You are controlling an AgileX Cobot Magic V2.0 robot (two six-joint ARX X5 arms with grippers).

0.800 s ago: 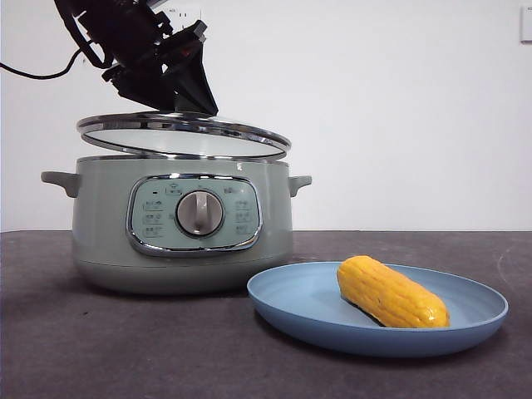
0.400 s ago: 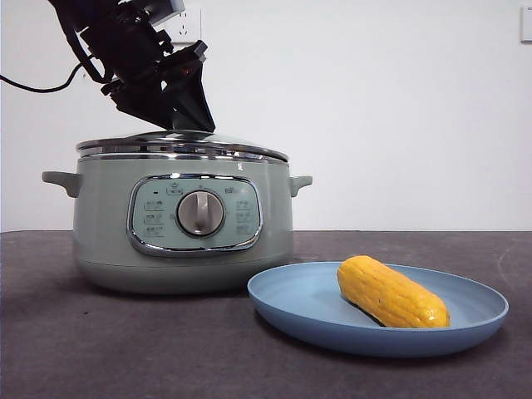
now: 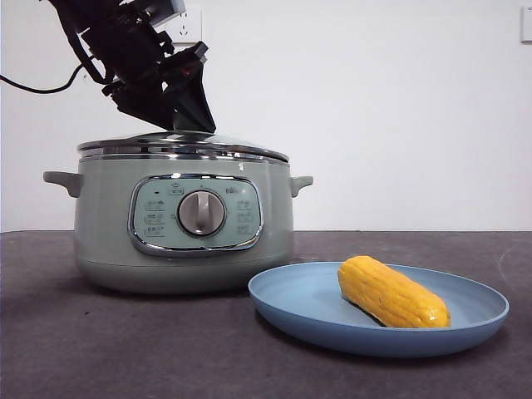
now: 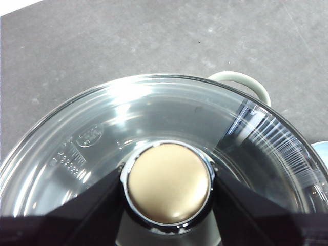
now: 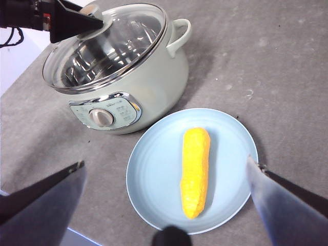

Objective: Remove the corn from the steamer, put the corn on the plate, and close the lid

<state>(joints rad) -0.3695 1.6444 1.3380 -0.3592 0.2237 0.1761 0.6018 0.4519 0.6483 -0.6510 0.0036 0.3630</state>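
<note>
The glass lid (image 3: 183, 148) sits slightly tilted on the sage-green steamer (image 3: 100, 216). My left gripper (image 3: 189, 125) comes down from the upper left and is shut on the lid's knob (image 4: 169, 169), one jaw on each side of it. The yellow corn (image 3: 392, 293) lies on the light-blue plate (image 3: 299, 303) to the right of the steamer. My right gripper (image 5: 165, 164) is open and empty, high above the plate (image 5: 154, 169) and the corn (image 5: 196, 169). The right wrist view also shows the steamer (image 5: 154, 77) with the lid (image 5: 118, 46) on it.
The steamer's control panel with its silver dial (image 3: 200, 214) faces the front. The plate's rim lies close to the steamer's base. A dark grey table (image 3: 83, 349) carries everything, and a white wall stands behind.
The lid came down from a tilted hold above the steamer and now rests on its rim. My left gripper lowered with it. The corn and plate have not moved.
</note>
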